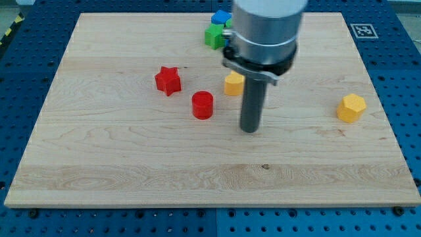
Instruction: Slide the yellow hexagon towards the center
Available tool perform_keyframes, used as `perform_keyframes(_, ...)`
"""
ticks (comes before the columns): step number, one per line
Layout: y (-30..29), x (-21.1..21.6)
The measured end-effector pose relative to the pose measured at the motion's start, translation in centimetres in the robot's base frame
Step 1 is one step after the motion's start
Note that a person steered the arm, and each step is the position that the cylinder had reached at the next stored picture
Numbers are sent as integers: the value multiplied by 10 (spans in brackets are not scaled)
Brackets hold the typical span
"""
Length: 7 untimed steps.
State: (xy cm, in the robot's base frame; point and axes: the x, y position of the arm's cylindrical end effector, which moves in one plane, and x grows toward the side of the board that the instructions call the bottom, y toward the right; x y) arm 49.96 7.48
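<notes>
A yellow hexagon block lies near the board's right edge. My tip rests on the board near the middle, far to the left of the hexagon. A second yellow block sits just up and left of the tip, partly hidden by the rod. A red cylinder lies left of the tip, apart from it. A red star lies further left.
A green block and a blue block sit together at the view's top, partly hidden by the arm's grey body. The wooden board lies on a blue perforated table. A marker tag is at the top right corner.
</notes>
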Motion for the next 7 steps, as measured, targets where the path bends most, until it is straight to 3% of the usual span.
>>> perform_keyframes(3,63,-68)
perform_keyframes(4,123,-82)
perform_keyframes(5,201,-79)
perform_keyframes(7,197,-48)
